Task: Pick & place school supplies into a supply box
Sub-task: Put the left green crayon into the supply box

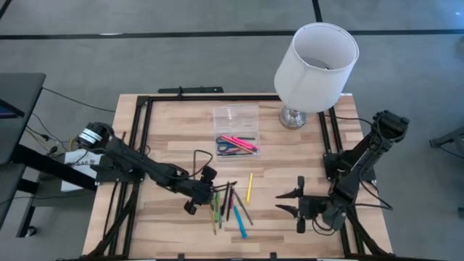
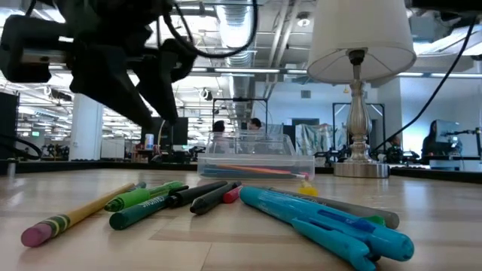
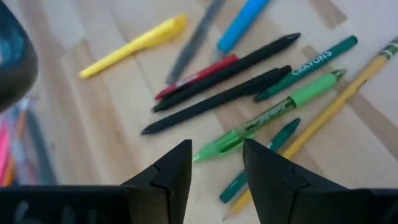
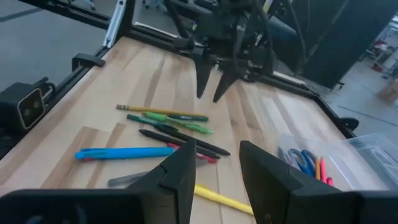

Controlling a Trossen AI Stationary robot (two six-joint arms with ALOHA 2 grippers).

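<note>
Several loose pens and pencils (image 1: 228, 203) lie flat on the wooden table near its front middle, among them a yellow pen (image 1: 249, 187), a blue one (image 1: 239, 223) and a green pen (image 3: 267, 118). My left gripper (image 1: 206, 190) hangs open just left of this pile, slanting down, its fingertips (image 3: 217, 155) above the green pen and clear of it. My right gripper (image 1: 281, 203) stands open to the right of the pile, pointing nearly level at it, with nothing between its fingers (image 4: 214, 155). The clear supply box (image 1: 237, 141) behind the pile holds blue-handled scissors (image 1: 226, 147) and pink markers (image 1: 243, 141).
A white-shaded lamp (image 1: 315, 69) with a silver base stands at the back right. A clear plastic piece (image 1: 235, 114) lies just behind the box. Black frame rails (image 1: 145, 130) run along the table's sides. Bare wood (image 1: 174, 145) shows between the box and the left rail.
</note>
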